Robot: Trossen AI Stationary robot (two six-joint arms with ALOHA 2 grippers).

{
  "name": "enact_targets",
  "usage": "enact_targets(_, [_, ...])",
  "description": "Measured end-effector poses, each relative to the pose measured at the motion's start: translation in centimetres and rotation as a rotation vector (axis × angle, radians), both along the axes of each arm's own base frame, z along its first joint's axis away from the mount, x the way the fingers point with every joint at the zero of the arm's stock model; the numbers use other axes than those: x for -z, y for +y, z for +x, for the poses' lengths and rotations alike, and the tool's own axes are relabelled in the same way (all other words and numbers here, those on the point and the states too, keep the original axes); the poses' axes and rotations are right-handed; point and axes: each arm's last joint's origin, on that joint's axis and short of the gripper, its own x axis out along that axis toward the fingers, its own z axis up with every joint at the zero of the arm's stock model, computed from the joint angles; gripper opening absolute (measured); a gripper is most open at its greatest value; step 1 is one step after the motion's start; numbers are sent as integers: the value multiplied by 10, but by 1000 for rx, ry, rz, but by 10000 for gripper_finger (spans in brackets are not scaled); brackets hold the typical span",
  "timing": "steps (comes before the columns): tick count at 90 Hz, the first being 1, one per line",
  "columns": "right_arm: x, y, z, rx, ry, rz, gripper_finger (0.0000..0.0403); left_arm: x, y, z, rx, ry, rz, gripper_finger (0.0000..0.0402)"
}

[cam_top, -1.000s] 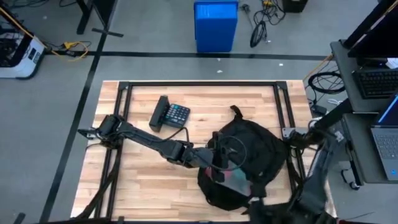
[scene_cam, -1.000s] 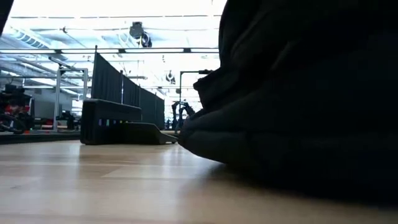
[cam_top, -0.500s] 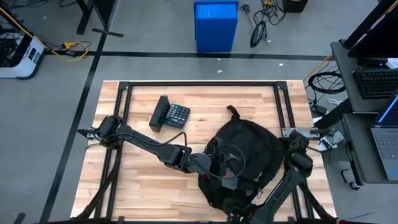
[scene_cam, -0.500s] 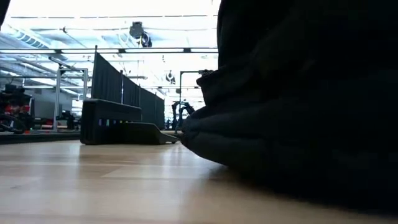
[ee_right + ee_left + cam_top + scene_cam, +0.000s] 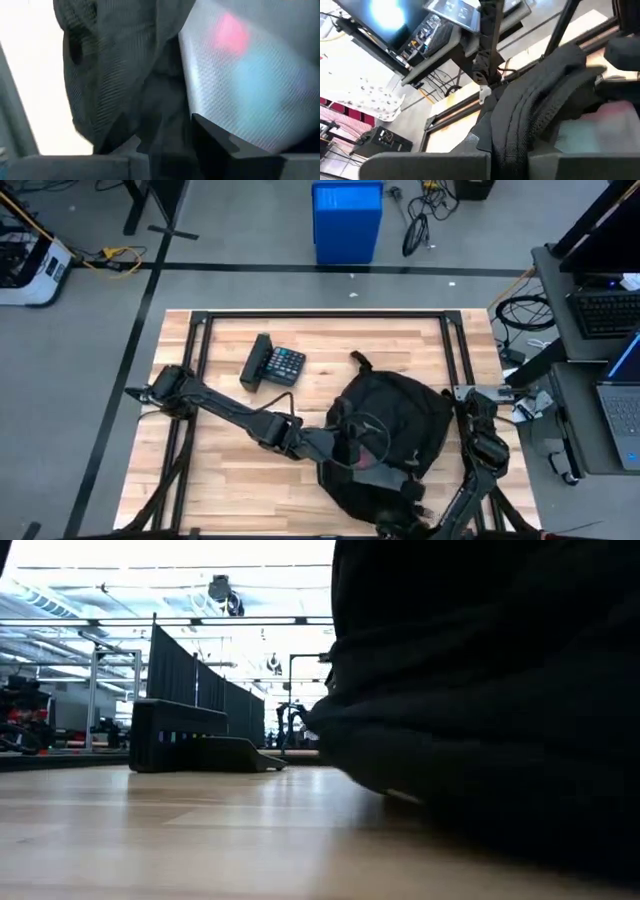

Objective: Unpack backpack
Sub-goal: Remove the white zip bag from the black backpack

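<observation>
Count, table and surroundings:
- One backpack [image 5: 395, 435], black, on the wooden table [image 5: 330, 340].
- One desk telephone on the same table.
- Two robot arms: one left gripper [image 5: 352, 442], one right gripper [image 5: 418, 502], both at the backpack.
- One blue bin [image 5: 347, 220] on the floor past the table.
- One laptop [image 5: 622, 405] on the side desk.

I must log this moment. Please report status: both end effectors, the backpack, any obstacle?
Left end effector at the backpack opening. Right end effector at its near edge. Pale item visible inside. Desk telephone lies apart, no obstacle.
</observation>
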Motion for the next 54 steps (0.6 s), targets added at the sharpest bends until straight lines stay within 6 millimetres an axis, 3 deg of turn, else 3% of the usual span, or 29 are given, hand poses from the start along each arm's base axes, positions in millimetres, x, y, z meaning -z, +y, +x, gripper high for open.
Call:
enact_targets(37, [0,24,-42,88,-32,87,86,-31,20,-15,-126,-40,80,1])
enact_targets(54, [-6,28,-56,97,-59,81,86,-30,16,-14,5,-45,-20,1])
